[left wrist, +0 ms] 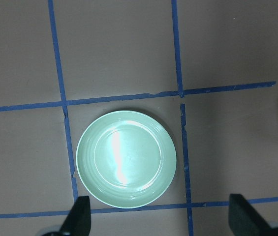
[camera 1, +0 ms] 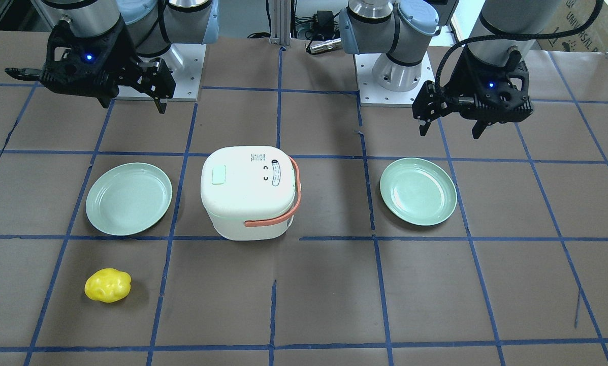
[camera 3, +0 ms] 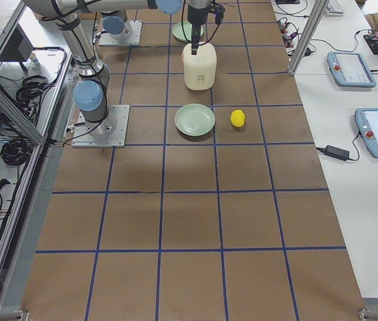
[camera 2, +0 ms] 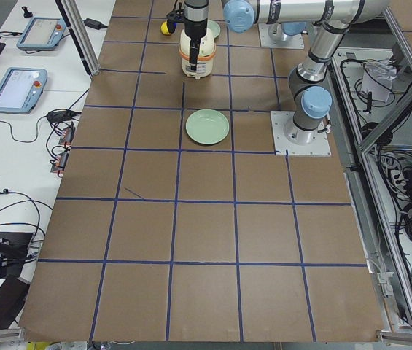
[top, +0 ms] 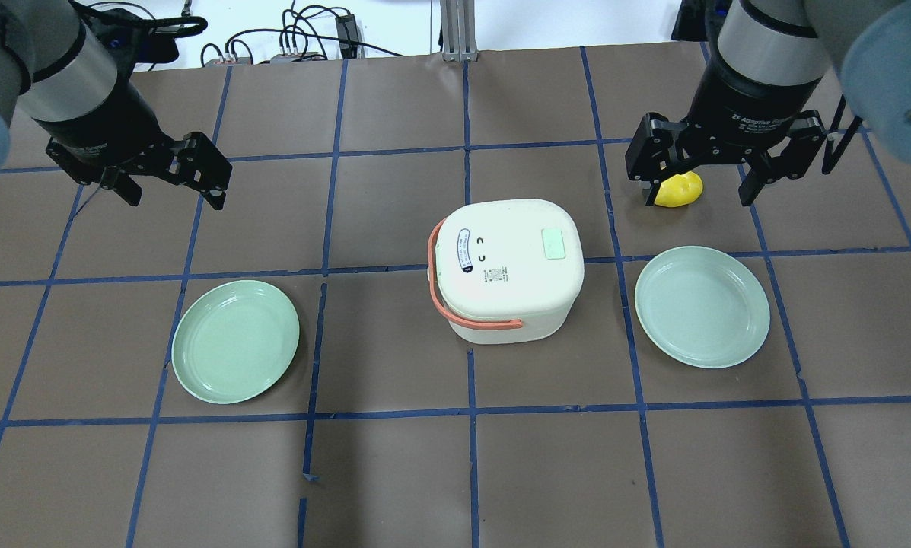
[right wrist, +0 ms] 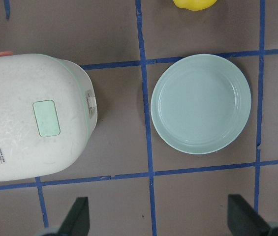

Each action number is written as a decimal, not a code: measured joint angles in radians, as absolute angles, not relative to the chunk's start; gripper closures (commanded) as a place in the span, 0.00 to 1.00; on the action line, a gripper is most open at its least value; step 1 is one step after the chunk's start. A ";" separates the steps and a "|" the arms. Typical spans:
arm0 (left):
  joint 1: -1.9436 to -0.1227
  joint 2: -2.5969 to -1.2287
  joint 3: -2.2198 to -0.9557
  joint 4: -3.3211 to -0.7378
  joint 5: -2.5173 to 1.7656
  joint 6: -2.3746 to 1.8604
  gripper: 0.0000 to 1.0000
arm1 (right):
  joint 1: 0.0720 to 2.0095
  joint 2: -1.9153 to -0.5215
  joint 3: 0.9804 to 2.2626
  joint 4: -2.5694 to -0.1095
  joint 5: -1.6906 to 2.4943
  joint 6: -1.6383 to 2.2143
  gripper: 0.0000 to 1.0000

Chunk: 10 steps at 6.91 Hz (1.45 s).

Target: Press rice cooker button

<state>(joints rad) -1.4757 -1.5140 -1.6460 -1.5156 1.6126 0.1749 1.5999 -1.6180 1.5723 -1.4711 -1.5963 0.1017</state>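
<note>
Status: spotted rice cooker (top: 504,266) on tabletop (top: 394,472), lid down, between left tool (top: 173,196) and right tool (top: 697,199), nearer right one, touched by neither. Found both tools released, spread wide, nothing gripped, hovering above tabletop.

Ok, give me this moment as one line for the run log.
phase: pre-contact | rice cooker: lid shut, untouched | left gripper: open, empty, raised clear | right gripper: open, empty, raised clear

The silver-grey left arm (camera 1: 507,25) and right arm (camera 1: 88,18) have pale blue joint caps (camera 1: 419,15), black jaws and small blue lights (camera 1: 491,85)
</note>
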 measured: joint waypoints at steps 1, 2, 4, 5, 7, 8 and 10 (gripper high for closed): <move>-1.476 -1.514 -1.646 -1.516 1.613 0.175 0.00 | 1.599 -1.617 1.572 -1.472 -1.596 0.101 0.95; -1.476 -1.514 -1.646 -1.516 1.613 0.175 0.00 | 1.598 -1.614 1.572 -1.475 -1.592 0.101 0.96; -1.476 -1.514 -1.646 -1.516 1.613 0.175 0.00 | 1.598 -1.609 1.565 -1.482 -1.573 0.090 0.97; -1.476 -1.514 -1.646 -1.516 1.613 0.175 0.00 | 1.603 -1.609 1.559 -1.490 -1.539 0.089 0.97; -1.476 -1.514 -1.646 -1.516 1.613 0.175 0.00 | 1.638 -1.594 1.561 -1.541 -1.506 0.096 0.97; -1.476 -1.514 -1.646 -1.516 1.612 0.175 0.00 | 1.656 -1.565 1.564 -1.555 -1.506 0.112 0.97; -1.476 -1.514 -1.646 -1.516 1.612 0.175 0.00 | 1.729 -1.487 1.577 -1.638 -1.515 0.170 0.97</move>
<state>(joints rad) -1.4757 -1.5141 -1.6459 -1.5156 1.6123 0.1749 1.7288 -1.4872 1.5769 -1.6381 -1.5147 0.1695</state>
